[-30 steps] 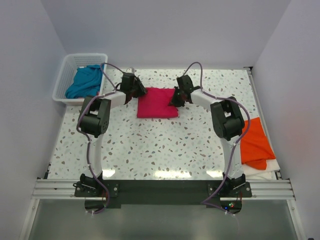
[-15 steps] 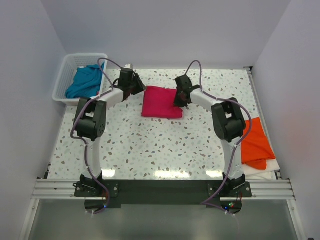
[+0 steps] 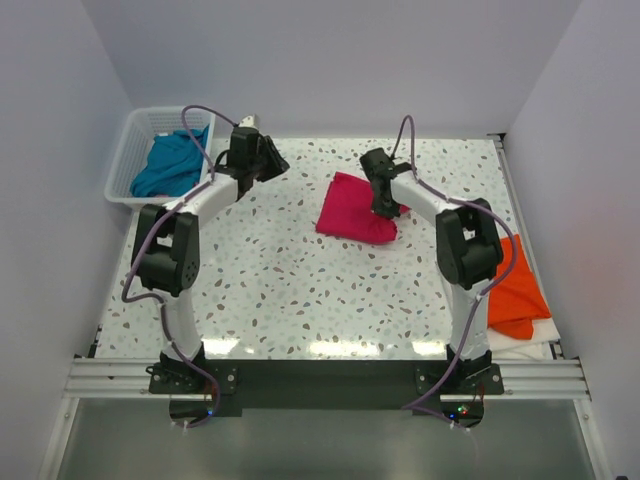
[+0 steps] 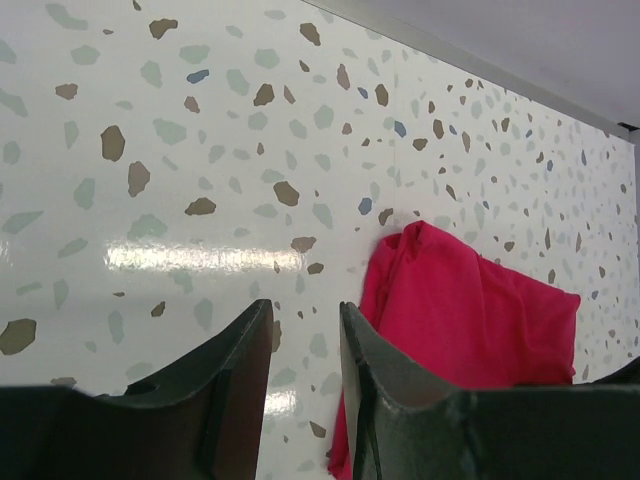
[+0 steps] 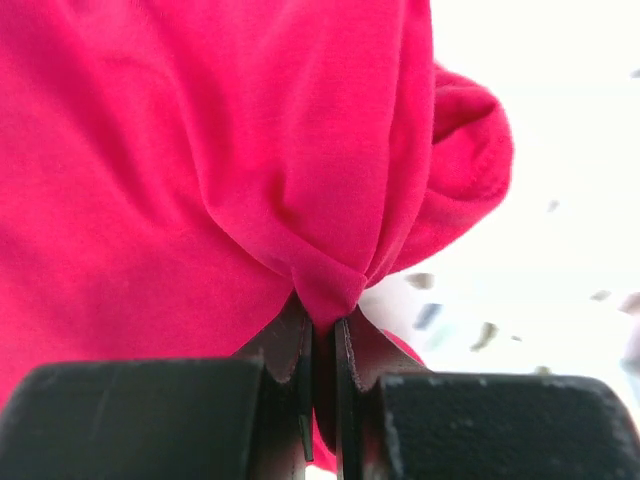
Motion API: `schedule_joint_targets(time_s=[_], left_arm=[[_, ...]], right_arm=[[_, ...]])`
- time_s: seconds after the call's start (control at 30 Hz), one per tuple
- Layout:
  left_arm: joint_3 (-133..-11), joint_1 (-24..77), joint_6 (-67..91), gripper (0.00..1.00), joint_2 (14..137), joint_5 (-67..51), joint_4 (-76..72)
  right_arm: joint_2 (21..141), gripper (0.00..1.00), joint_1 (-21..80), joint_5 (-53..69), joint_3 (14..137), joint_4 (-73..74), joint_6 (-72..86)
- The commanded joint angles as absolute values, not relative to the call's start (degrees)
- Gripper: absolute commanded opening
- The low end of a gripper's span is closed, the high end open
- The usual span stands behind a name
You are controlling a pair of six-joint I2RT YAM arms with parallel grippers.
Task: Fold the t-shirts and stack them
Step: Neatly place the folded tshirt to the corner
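Note:
The folded crimson-pink t-shirt (image 3: 352, 213) lies tilted on the table, right of centre. My right gripper (image 3: 386, 207) is shut on a bunched fold at its right edge, and the right wrist view shows that cloth (image 5: 200, 150) pinched between the jaws (image 5: 324, 325). My left gripper (image 3: 276, 161) hovers at the back left, open, with nothing between its fingers (image 4: 240, 380); the crimson shirt (image 4: 470, 320) lies to its right, apart from it. The teal-blue t-shirt (image 3: 165, 165) sits crumpled in the basket. The bright orange t-shirt (image 3: 512, 283) lies at the table's right edge.
The white lattice basket (image 3: 133, 135) stands at the back left corner, on the table. A white cloth or sheet (image 3: 535, 343) shows under the orange shirt. Walls close in the back and both sides.
The crimson shirt has slid right and turned with my right gripper shut on it. My left gripper has risen higher above the table.

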State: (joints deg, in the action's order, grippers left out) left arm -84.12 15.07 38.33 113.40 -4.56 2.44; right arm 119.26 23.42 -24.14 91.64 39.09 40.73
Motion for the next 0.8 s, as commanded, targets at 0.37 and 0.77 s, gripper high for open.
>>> schedule_joint_targets(time_s=[0.37, 0.77], left_arm=[[-83.06, 16.35, 37.53, 0.38, 105.56, -6.85, 3.78], [-84.46, 18.19, 37.62, 0.38, 104.85, -8.17, 5.45]], right_arm=[[114.61, 0.00, 15.39, -42.80, 103.53, 65.81, 52.55], [111.36, 0.00, 5.89, -45.62, 105.82, 75.14, 52.83]])
